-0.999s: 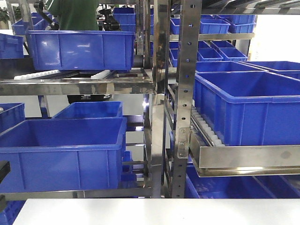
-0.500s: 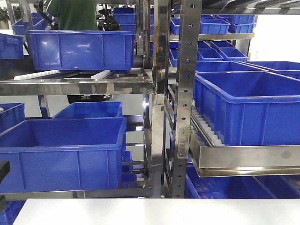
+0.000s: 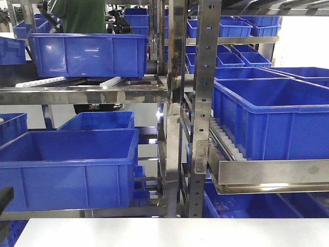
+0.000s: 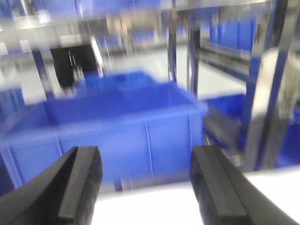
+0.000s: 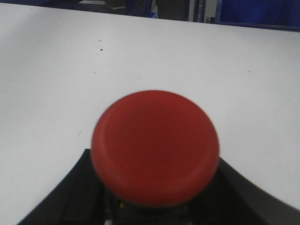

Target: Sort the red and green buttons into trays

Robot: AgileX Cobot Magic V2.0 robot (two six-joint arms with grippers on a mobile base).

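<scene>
Warehouse racking, blue crates on every shelf.
Steel shelving uprights (image 3: 205, 103) stand right behind the far edge of the white tabletop (image 3: 169, 232), with deep blue crates (image 3: 69, 164) on each level. At the right, one big crate sits on a tilted roller rail (image 3: 226, 141). Pale glossy floor (image 3: 149, 116) shows through the gaps, there's bright glare at the upper right, and someone in a green top (image 3: 82, 15) stands beyond the top shelf.

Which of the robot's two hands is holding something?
The right hand: a red button sits clamped between its fingers. The left hand is open, empty.
</scene>
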